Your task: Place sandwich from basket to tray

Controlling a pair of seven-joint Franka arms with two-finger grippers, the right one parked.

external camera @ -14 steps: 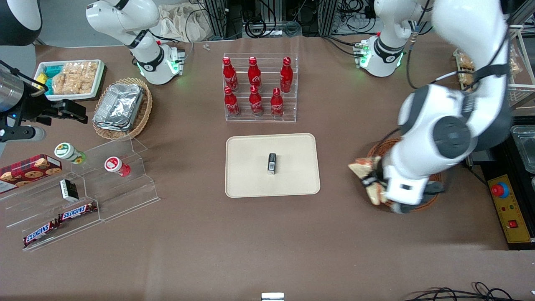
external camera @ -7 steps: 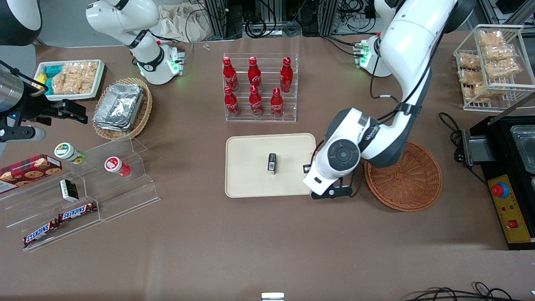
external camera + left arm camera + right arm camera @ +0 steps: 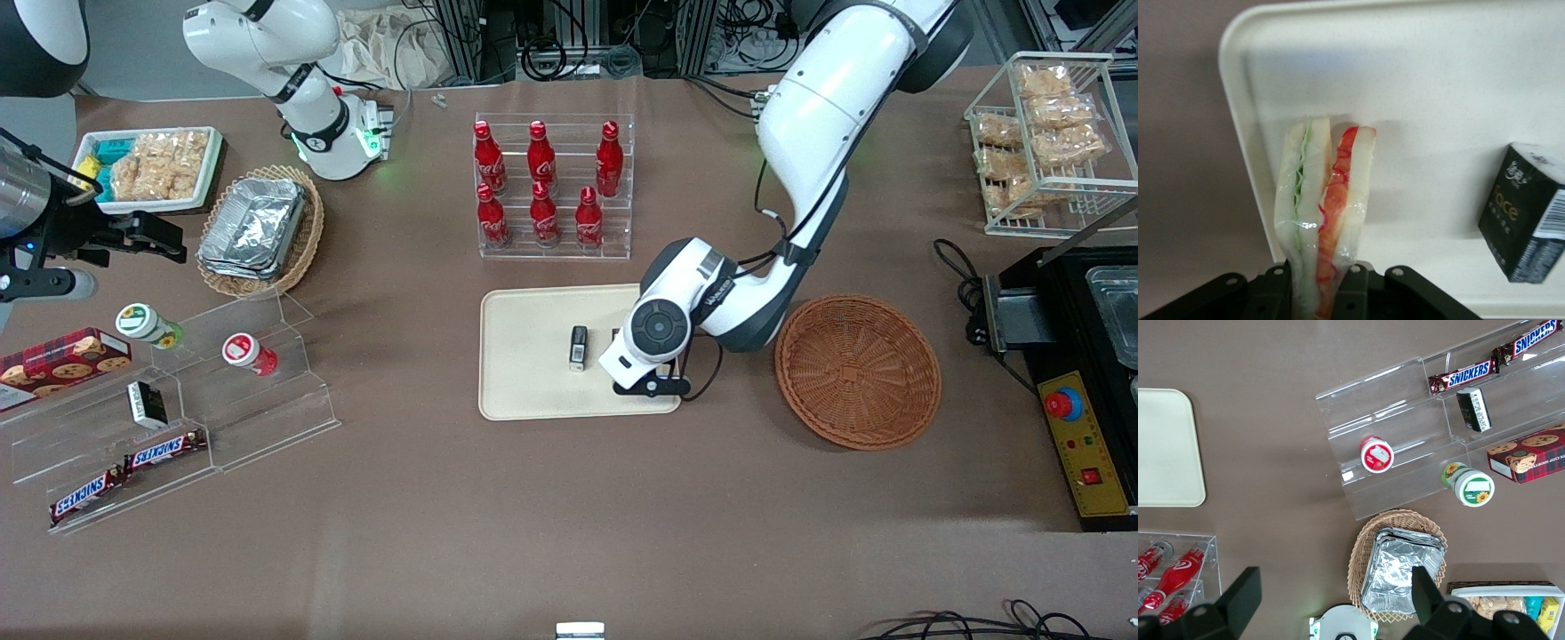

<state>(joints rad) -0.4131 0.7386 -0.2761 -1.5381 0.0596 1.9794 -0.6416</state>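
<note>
My gripper (image 3: 1318,288) is shut on the sandwich (image 3: 1325,193), a plastic-wrapped wedge of pale bread with green and red filling, held edge-up. It hangs over the cream-beige tray (image 3: 1438,87) close to the tray's rim at the basket end. In the front view the arm's wrist (image 3: 656,333) covers that end of the tray (image 3: 524,382) and hides the sandwich. The round reddish-brown basket (image 3: 858,372) stands empty beside the tray, toward the working arm's end.
A small black box (image 3: 578,347) stands on the tray's middle, close to the sandwich (image 3: 1525,213). A clear rack of red bottles (image 3: 553,187) stands farther from the front camera than the tray. A black appliance (image 3: 1098,356) sits past the basket.
The arm has swung from over the basket to over the tray, carrying the sandwich. The basket, half covered before, now shows whole and empty.
</note>
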